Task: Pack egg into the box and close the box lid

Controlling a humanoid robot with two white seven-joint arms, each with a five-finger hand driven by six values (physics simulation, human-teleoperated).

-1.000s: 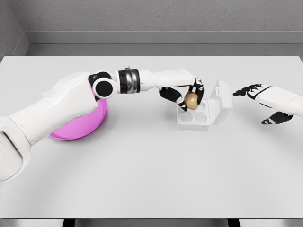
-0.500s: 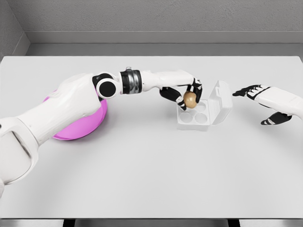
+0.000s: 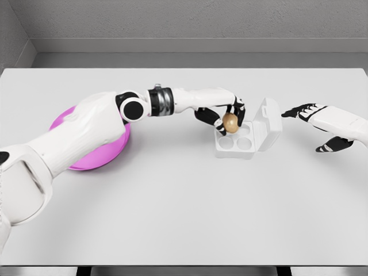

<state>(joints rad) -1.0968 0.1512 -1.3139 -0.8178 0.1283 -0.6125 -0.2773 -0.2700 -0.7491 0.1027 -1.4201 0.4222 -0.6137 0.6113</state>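
Lowered slightly since earlier, the left hand (image 3: 227,115) pinches the egg (image 3: 230,122) above the box (image 3: 236,145), whose lid (image 3: 268,123) stands open. Right hand (image 3: 322,123) hovers spread near the table's (image 3: 184,201) right edge; a bowl (image 3: 98,155) sits left.

Smooth matt white plastic for the egg box (image 3: 247,140); matt tan shell on the egg (image 3: 230,122); glossy magenta plastic for the bowl (image 3: 106,154); satin white shells on the left hand (image 3: 225,115), black finger joints; matt pale grey table (image 3: 190,213).
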